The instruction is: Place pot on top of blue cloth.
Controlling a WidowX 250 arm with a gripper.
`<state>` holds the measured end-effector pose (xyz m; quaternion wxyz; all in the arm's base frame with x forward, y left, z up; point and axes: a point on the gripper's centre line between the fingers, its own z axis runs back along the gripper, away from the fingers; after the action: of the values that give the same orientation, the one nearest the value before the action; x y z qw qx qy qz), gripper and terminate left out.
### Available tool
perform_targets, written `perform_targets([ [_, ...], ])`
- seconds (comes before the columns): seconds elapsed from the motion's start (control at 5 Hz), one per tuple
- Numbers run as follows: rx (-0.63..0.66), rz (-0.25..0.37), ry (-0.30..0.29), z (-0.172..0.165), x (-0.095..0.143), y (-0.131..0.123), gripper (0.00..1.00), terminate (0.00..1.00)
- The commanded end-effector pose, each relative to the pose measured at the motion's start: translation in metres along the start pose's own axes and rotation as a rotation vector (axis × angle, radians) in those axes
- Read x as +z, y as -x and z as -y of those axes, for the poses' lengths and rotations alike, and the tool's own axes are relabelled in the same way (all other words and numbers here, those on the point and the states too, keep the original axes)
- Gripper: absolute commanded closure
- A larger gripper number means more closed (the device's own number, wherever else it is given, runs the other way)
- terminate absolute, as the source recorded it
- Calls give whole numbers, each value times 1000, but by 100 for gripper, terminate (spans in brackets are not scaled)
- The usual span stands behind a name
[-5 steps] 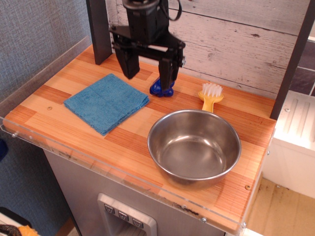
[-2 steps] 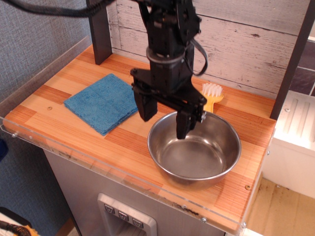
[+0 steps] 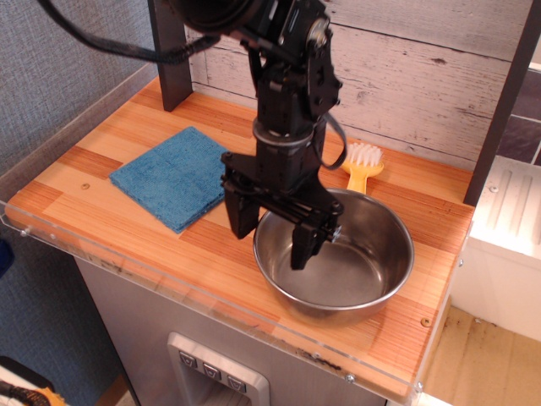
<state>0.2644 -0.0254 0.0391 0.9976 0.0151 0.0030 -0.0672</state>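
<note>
Straddling the pot's left rim, the gripper stands spread wide, one finger outside the wall and one inside (neither clearly touching it). That pot sits on the table, right of the cloth and apart from it.

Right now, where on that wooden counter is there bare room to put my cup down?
Bare wood lies along the front edge left of the shiny steel pot, and behind the blue cloth. It is crowded where the black gripper straddles the pot's rim, by the yellow brush.
</note>
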Motion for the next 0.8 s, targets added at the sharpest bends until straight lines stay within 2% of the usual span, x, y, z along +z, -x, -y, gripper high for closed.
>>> perform_targets([
  [0.0,-11,4,-9,1,-3,-5,0,0],
  [0.2,-24,7,-10,4,-8,-4,100,0],
  [0.4,-25,31,-10,5,-9,-4,100,0],
  [0.6,-11,65,12,6,2,-8,100,0],
])
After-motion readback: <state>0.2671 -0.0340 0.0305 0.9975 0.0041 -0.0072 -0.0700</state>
